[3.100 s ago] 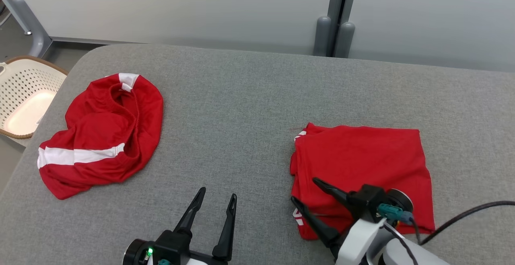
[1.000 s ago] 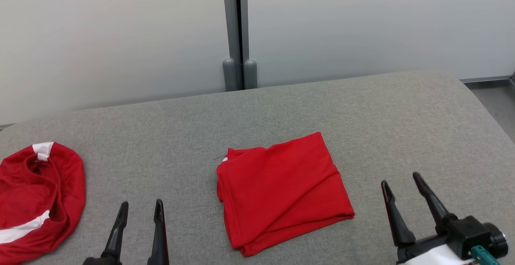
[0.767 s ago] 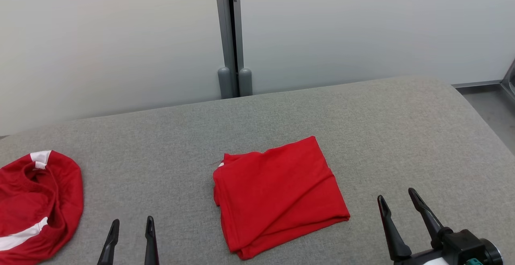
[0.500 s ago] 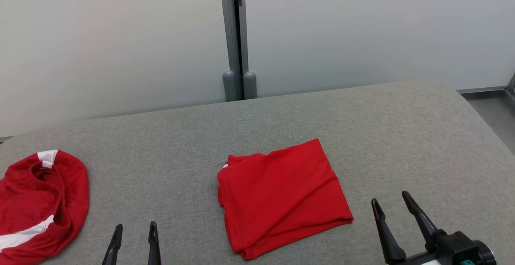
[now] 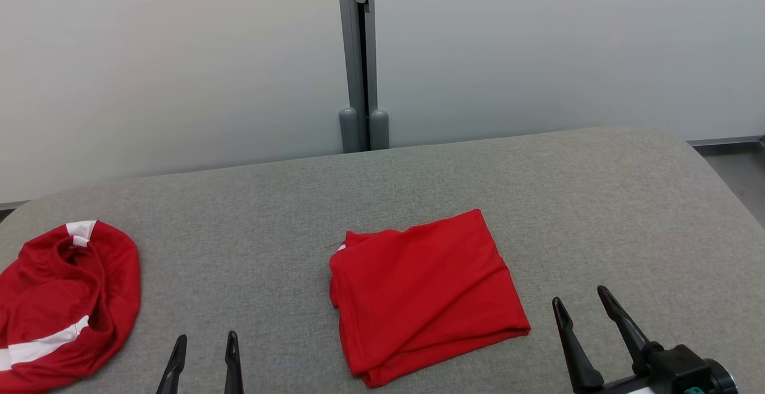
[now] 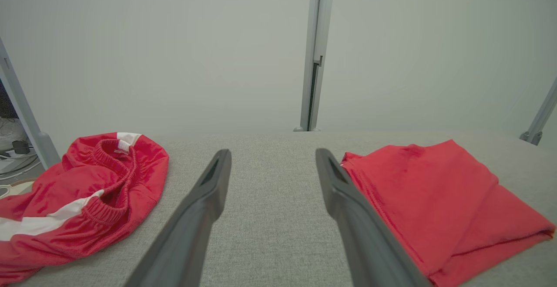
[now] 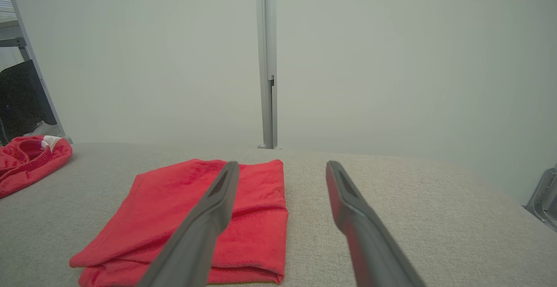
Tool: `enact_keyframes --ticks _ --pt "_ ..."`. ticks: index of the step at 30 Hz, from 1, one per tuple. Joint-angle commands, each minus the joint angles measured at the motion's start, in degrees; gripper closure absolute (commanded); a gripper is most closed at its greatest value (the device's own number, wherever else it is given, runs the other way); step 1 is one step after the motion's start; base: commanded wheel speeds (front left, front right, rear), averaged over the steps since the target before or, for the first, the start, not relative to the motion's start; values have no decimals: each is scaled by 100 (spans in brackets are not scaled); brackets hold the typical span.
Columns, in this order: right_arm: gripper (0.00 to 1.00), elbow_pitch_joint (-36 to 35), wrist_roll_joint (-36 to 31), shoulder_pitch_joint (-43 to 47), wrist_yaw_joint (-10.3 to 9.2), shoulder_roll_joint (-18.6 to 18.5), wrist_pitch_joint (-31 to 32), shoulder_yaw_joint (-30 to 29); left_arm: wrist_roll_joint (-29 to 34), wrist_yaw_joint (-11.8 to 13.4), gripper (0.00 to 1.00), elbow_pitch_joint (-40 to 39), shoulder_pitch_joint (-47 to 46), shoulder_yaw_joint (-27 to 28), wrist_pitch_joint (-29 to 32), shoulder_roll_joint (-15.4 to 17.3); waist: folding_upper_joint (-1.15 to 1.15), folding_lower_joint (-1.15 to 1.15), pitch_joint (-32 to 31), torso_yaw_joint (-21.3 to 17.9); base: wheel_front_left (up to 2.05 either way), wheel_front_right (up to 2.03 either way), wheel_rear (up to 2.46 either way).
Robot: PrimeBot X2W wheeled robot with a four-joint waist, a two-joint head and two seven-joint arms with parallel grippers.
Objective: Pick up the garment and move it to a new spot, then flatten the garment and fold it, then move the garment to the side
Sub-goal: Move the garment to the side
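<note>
Grey padded table (image 5: 418, 173) has the folded red garment (image 5: 424, 298) lying flat on its near half, between your two tools and touching neither; left tool (image 5: 206, 338) and right tool (image 5: 580, 296) both stand spread and empty. If the move to the side is what's left, come in low at the layered near edge, pinch every layer with both tools together, and carry it level so the fold holds. Set it well apart from the crumpled red-and-white garment (image 5: 66, 298) at the table's left end.

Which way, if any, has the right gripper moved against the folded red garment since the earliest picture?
Yes: rightward. The right gripper lay over the folded red garment; now it stands clear beside its right edge.
</note>
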Motion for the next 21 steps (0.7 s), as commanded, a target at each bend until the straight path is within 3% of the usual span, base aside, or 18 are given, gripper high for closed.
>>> enact_keyframes --ticks 1,8,13,16,21 --pt "0 25 4 -4 -2 -25 -4 12 44 -15 0 13 -86 -6 0 19 0 0 -3 10 0 0 0" --pt "0 65 71 -95 -2 -55 -4 5 74 -41 0 68 -150 -79 0 20 0 0 62 152 0 0 0" --pt "0 758 573 -499 -2 -142 -4 157 89 -84 0 129 -252 -233 0 20 0 0 244 307 0 0 0" --pt "0 1599 1124 -1062 -1 -392 185 690 93 -129 0 187 -316 -375 0 19 0 0 403 410 0 0 0" --pt "0 2265 2841 -1954 -2 -795 1059 1363 128 -187 0 272 -558 -621 0 19 0 0 783 639 0 0 0"
